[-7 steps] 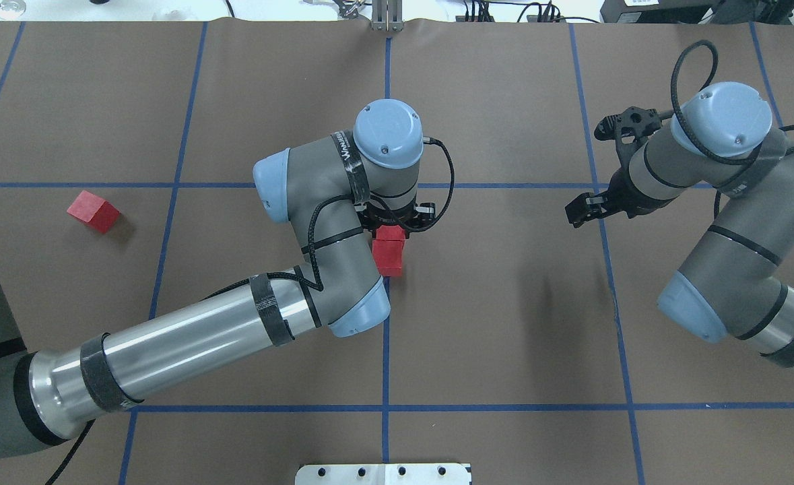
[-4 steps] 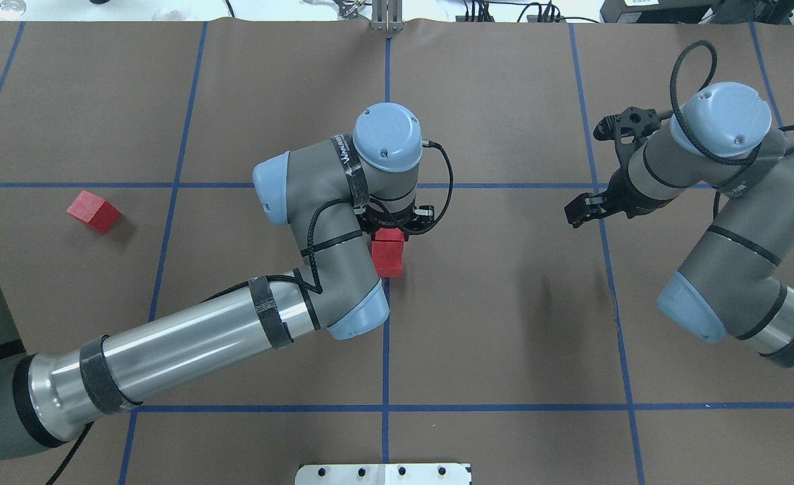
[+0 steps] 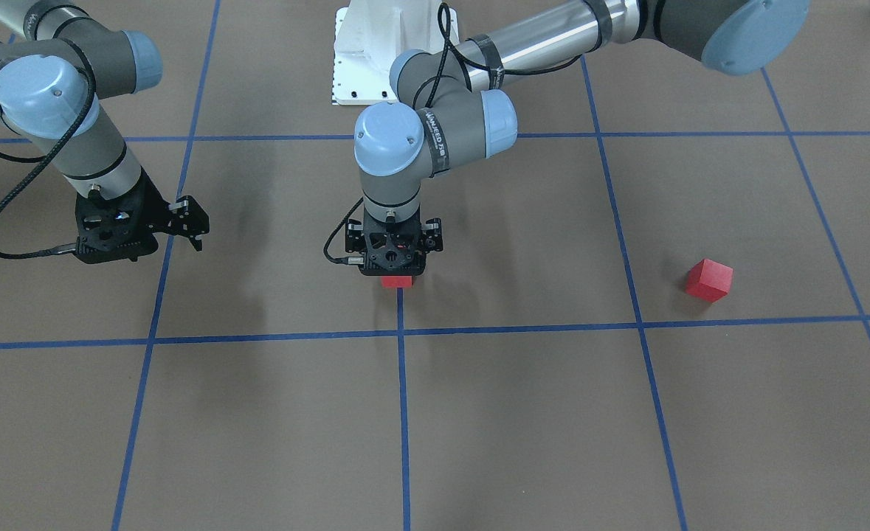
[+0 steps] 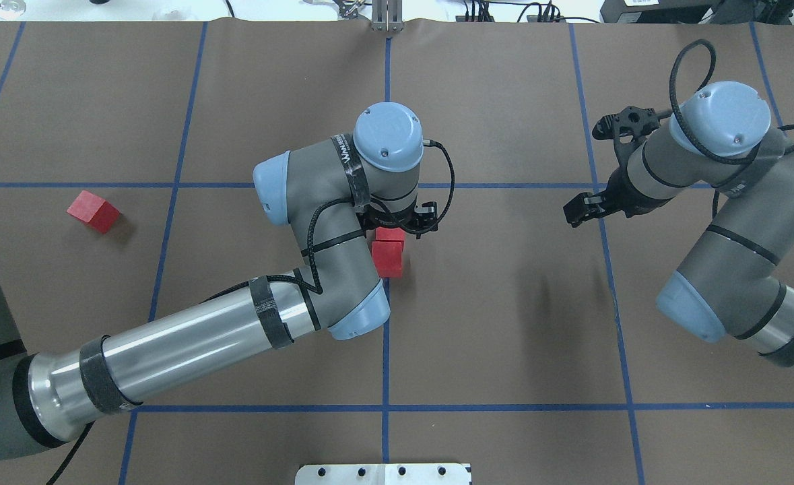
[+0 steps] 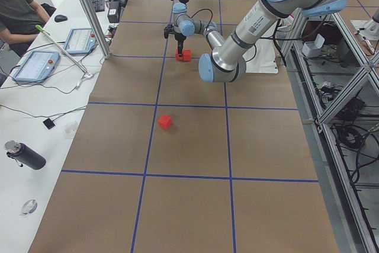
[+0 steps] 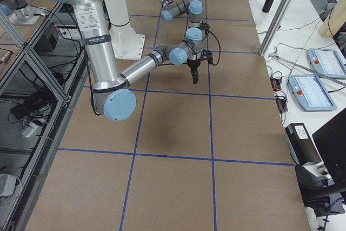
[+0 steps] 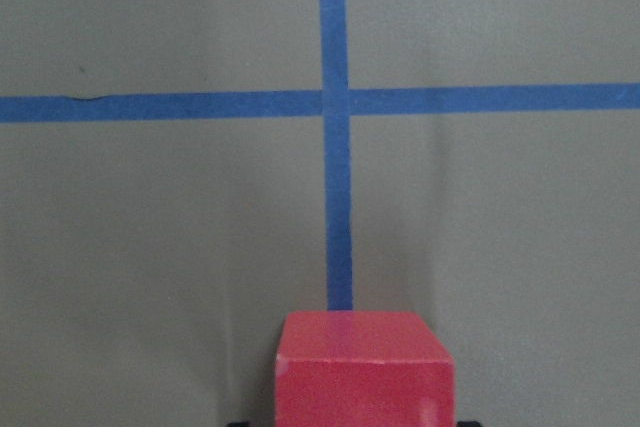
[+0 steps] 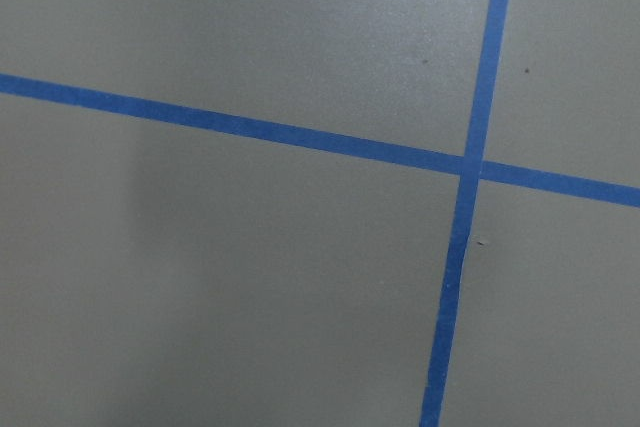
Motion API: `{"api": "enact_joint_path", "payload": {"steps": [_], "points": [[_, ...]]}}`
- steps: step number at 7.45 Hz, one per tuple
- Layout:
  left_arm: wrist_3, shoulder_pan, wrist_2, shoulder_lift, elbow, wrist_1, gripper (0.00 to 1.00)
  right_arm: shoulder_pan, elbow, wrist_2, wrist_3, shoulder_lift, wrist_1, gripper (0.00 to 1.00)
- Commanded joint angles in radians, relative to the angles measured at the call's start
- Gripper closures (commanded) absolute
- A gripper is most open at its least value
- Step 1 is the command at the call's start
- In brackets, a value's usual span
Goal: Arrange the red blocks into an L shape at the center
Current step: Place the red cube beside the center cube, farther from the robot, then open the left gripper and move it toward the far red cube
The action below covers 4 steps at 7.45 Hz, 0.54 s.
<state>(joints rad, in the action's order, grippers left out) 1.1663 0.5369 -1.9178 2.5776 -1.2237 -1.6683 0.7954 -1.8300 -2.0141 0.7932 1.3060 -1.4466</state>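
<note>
Red on brown paper (image 4: 504, 323), and close to an L already. Found two of the red blocks paired on the middle tape line (image 4: 386, 337): the near cube (image 4: 388, 259) flat on the paper astride that line, the far cube (image 4: 390, 234) right behind it on the side away from the robot, seemingly touching, mostly hidden under the left gripper (image 4: 394, 223). Read that gripper as open around the far cube, going by the black fingertips (image 7: 466, 422) spread to both its sides at the bottom edge of the wrist view. Could not make out any gap or contact between that cube and the paper. Judged the step in hand as releasing this second block of the long leg. Called for a vertical lift clear of both, so as not to drag either off the tape line. Worth watching too: a sideways nudge on the near cube, light and free to slide. Spotted the loose cube (image 4: 93, 211) well off to the robot's left of the tape line, turned askew, probably the foot of the L to come. Saw the right gripper (image 4: 580, 210) hanging well off to the robot's right of that line, over bare paper, with nothing held in view; its jaws open.
</note>
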Motion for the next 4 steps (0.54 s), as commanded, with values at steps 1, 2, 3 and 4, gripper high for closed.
{"api": "enact_joint_path", "payload": {"steps": [1, 2, 3, 4], "points": [[0.003, 0.023, -0.003, -0.004, -0.061, 0.01, 0.01, 0.002, 0.0, 0.0, -0.003, -0.001, 0.0, 0.0], [0.0, 0.04, -0.004, -0.029, -0.106, 0.036, 0.01, 0.007, 0.0, 0.0, -0.005, -0.001, 0.0, 0.0], [-0.011, 0.053, -0.006, -0.115, -0.208, 0.038, 0.01, 0.014, -0.002, -0.003, -0.006, -0.001, 0.0, 0.0], [-0.025, 0.066, -0.009, -0.245, -0.346, 0.036, 0.01, 0.016, -0.002, -0.003, -0.005, -0.001, 0.0, 0.0]]}}
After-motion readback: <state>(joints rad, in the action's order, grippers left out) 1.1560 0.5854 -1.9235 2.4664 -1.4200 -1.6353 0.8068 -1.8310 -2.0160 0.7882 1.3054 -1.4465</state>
